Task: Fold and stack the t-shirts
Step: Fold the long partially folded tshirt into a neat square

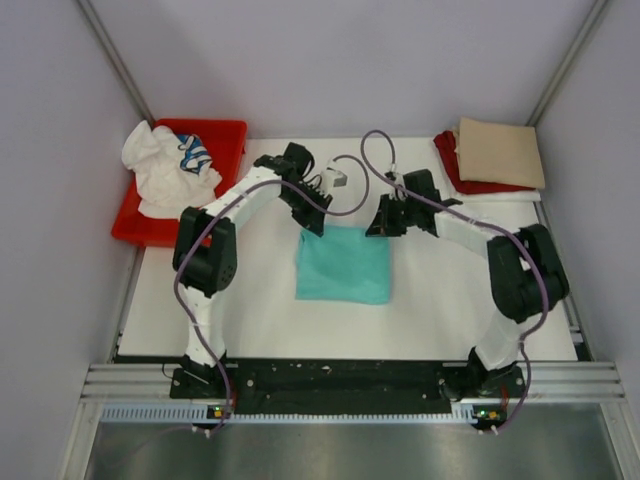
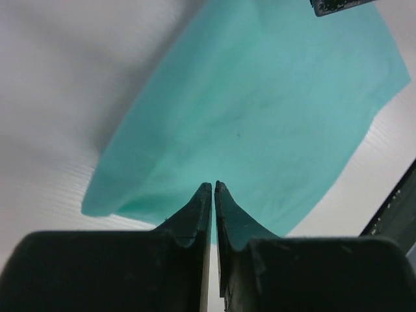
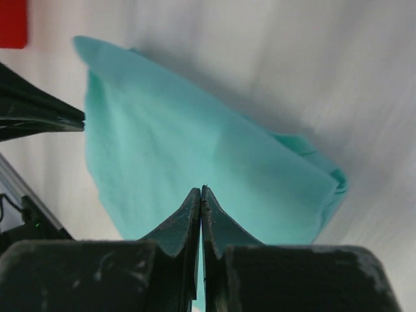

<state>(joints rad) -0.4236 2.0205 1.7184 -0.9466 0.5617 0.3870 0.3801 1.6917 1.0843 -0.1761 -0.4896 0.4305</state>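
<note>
Centrally, the teal t-shirt [image 1: 343,264] is seen folded into a rough square on the white table [image 1: 240,300], between the two arms. Its far edge is met by both grippers. The left gripper [image 1: 313,220] is set at the far left corner and the right gripper [image 1: 386,222] at the far right corner, so the cloth is spread from the fingertips toward the arm bases.

In each wrist view the fingers are pressed together to a thin slit, with teal cloth around and beyond the tips. A sliver of teal is shown within the right slit, and the left one probably has the hem nipped too (the contact itself is hidden by the fingers).

At the far right, the tan t-shirt [image 1: 500,152] is laid folded on the dark red t-shirt [image 1: 452,162]. At the far left, the white t-shirt [image 1: 158,168] and the striped t-shirt [image 1: 195,153] are heaped unfolded in the red tray [image 1: 228,133].
</note>
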